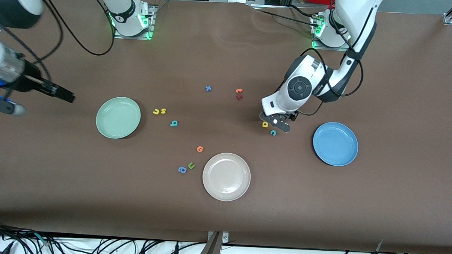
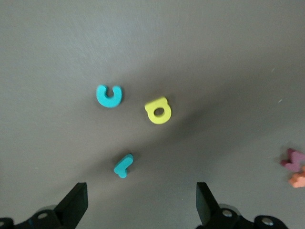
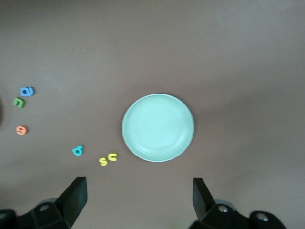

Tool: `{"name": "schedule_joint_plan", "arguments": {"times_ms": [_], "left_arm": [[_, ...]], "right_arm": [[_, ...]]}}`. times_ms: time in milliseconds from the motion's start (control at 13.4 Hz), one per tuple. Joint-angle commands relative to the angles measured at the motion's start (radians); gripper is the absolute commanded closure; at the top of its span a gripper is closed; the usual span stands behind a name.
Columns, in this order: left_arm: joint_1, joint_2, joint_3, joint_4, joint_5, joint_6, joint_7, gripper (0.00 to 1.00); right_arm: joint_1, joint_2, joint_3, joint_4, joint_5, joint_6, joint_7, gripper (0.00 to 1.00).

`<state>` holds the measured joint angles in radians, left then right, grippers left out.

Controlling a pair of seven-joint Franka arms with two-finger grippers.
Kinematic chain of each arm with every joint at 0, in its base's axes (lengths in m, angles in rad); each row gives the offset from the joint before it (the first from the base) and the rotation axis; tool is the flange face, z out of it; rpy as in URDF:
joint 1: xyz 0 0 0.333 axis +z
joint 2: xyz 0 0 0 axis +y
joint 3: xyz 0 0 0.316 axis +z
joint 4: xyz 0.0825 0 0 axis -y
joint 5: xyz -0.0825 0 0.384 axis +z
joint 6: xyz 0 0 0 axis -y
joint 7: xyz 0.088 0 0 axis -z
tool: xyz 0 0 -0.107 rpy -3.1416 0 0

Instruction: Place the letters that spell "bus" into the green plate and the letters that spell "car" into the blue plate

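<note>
My left gripper [image 1: 275, 122] [image 2: 140, 210] hangs open low over the table beside the blue plate [image 1: 335, 143]. Nothing is between its fingers; the small teal r [image 2: 123, 166] lies just ahead of them, with the yellow a [image 2: 158, 110] [image 1: 265, 124] and teal c [image 2: 109, 96] [image 1: 273, 132] a little further on. My right gripper [image 1: 68, 96] [image 3: 138, 200] is open and empty, up over the table at the right arm's end, by the green plate [image 1: 118, 117] [image 3: 157, 127]. Beside that plate lie the yellow u [image 1: 156, 111] [image 3: 112, 156], yellow s [image 1: 163, 110] [image 3: 103, 161] and teal b [image 1: 174, 123] [image 3: 77, 150].
A beige plate [image 1: 226, 176] sits nearer the front camera, with an orange letter [image 1: 200, 149], a green u [image 1: 191, 165] and a blue a [image 1: 182, 170] beside it. A blue x [image 1: 208, 88] and orange and dark red letters [image 1: 239, 93] lie toward the bases.
</note>
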<state>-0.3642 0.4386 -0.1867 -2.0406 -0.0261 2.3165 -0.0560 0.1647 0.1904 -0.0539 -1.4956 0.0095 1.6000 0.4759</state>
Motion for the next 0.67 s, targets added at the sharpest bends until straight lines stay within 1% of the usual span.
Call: {"name": "schedule_joint_plan", "arguments": {"times_ms": [0, 75, 149, 224, 373, 448, 522, 597], "left_arm": [[-0.009, 0.037, 0.004, -0.023, 0.037, 0.062, 0.007, 0.01], [-0.001, 0.055, 0.004, -0.024, 0.037, 0.075, 0.007, 0.15], [0.001, 0.061, 0.004, -0.027, 0.037, 0.075, 0.007, 0.31], [0.001, 0.063, 0.006, -0.027, 0.037, 0.075, 0.007, 0.39], [-0.001, 0.072, 0.006, -0.020, 0.049, 0.078, 0.007, 0.39], [-0.001, 0.081, 0.006, -0.015, 0.092, 0.081, 0.007, 0.39], [0.001, 0.089, 0.004, -0.015, 0.150, 0.099, 0.005, 0.39], [0.005, 0.095, 0.006, -0.016, 0.173, 0.121, 0.005, 0.39]], "right_arm": [[0.080, 0.052, -0.001, -0.009, 0.014, 0.079, 0.172, 0.02], [0.116, 0.082, -0.001, -0.008, 0.014, 0.118, 0.246, 0.02], [0.146, 0.114, -0.001, -0.009, 0.014, 0.161, 0.321, 0.02], [0.180, 0.156, -0.001, -0.009, 0.015, 0.204, 0.398, 0.02], [0.246, 0.233, -0.001, -0.012, 0.014, 0.270, 0.524, 0.02], [0.272, 0.260, -0.001, -0.024, 0.014, 0.293, 0.538, 0.02], [0.291, 0.273, -0.001, -0.056, 0.015, 0.328, 0.538, 0.02], [0.297, 0.277, 0.003, -0.107, 0.015, 0.380, 0.535, 0.02]]}}
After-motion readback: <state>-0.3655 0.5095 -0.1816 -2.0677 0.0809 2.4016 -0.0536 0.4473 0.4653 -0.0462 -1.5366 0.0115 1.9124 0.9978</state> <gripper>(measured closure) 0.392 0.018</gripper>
